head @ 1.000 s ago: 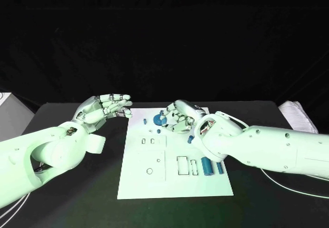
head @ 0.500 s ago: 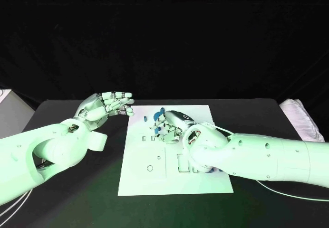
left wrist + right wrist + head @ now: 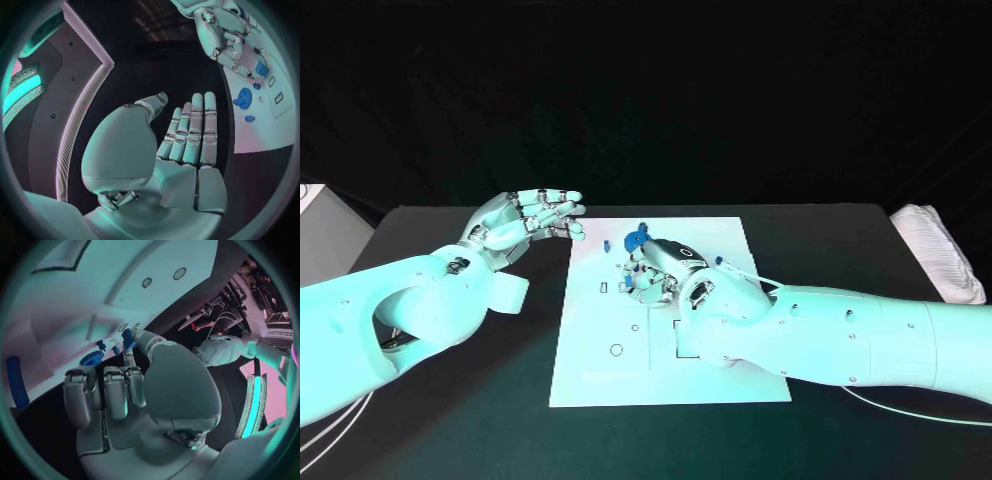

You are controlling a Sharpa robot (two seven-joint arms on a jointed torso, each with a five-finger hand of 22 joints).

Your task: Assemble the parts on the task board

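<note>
The right hand pinches a small blue part over the task board; the left hand hovers empty, fingers spread.

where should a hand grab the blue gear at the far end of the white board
Probably by its toothed rim, coming down from above. The blue gear lies flat on the task board, so its round edge is the only part that offers opposing sides to pinch. The right hand sits just near of it holding a small blue part, so the left hand, open beside the board, looks freer.
</note>
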